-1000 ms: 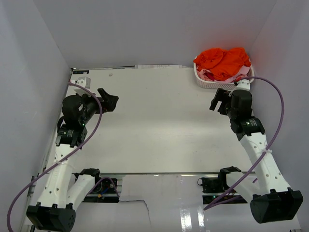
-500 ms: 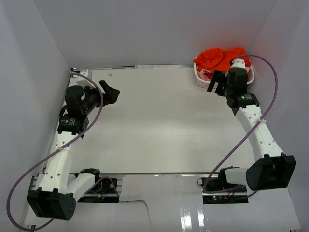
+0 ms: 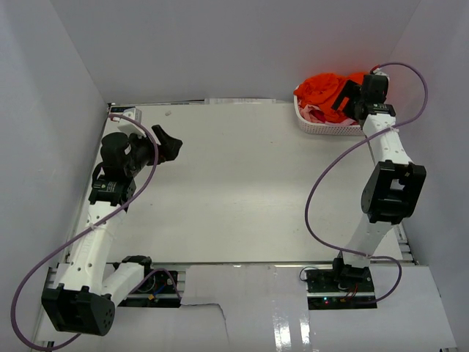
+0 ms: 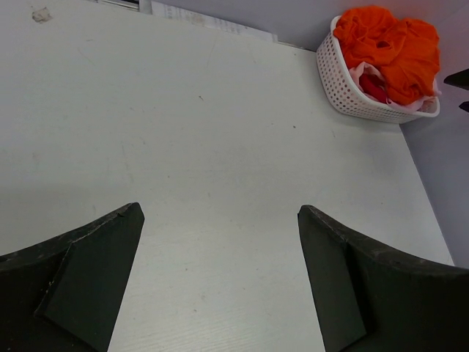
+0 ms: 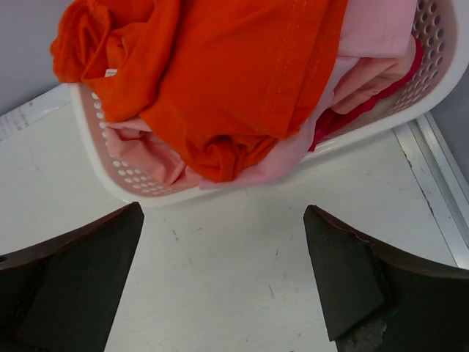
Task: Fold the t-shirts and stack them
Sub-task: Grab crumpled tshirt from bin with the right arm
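Observation:
The t-shirts lie crumpled in a white perforated basket (image 3: 322, 126) at the table's back right corner. A bright orange-red t-shirt (image 3: 326, 89) (image 5: 220, 73) is heaped on top, with light pink cloth (image 5: 374, 29) and a strip of dark red (image 5: 381, 99) under it. My right gripper (image 3: 347, 97) (image 5: 222, 213) hovers open at the basket's rim, nothing between its fingers, bare table under them. My left gripper (image 3: 170, 145) (image 4: 220, 213) stands open and empty over the table's left side, far from the basket (image 4: 344, 88) and the orange-red shirt (image 4: 388, 40).
White walls close in the table on the left, back and right. A metal rail (image 5: 432, 169) runs along the right table edge beside the basket. A small white block (image 3: 124, 116) sits at the back left corner. Purple cables loop off both arms.
The right arm has swung from the middle right of the table back to the basket. The left gripper has shifted slightly toward the back and stays open.

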`<state>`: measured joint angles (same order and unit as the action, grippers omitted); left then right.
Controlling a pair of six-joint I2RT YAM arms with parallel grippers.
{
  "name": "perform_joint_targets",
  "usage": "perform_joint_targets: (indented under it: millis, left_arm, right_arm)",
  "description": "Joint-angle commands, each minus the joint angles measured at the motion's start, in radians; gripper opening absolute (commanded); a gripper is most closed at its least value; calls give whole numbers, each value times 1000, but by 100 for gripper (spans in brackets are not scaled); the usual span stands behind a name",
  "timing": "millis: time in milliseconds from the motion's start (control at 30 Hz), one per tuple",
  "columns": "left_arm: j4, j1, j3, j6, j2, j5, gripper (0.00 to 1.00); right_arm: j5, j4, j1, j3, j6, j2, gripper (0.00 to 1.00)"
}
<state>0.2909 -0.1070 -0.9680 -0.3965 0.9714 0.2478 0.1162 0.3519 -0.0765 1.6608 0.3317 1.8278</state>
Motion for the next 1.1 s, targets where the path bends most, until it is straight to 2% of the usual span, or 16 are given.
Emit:
perform_joint_targets:
  millis: [0,133,267,400,733,1067]
  left_arm:
    - [-18,1,11,12,-31,11,98]
    - [-16,1,17,15,-30,16,98]
    - [-16,1,20,16,-28,21,98]
    - [-15,1,22,16,-25,24,98]
    - [-12,1,17,16,-23,19,98]
    - [-1,1,18,16,-19,5,98]
  right_arm:
    - [-12,1,-5,105,32,54,95]
    - [-21,47,-17,261,33,149,95]
    - [-7,98,-20,349,32,234,93]
    - [-4,90,-28,363,29,257,89]
    - [25,85,-54,303,50,226,88]
    - [-50,96,-91,384,76,330,82]
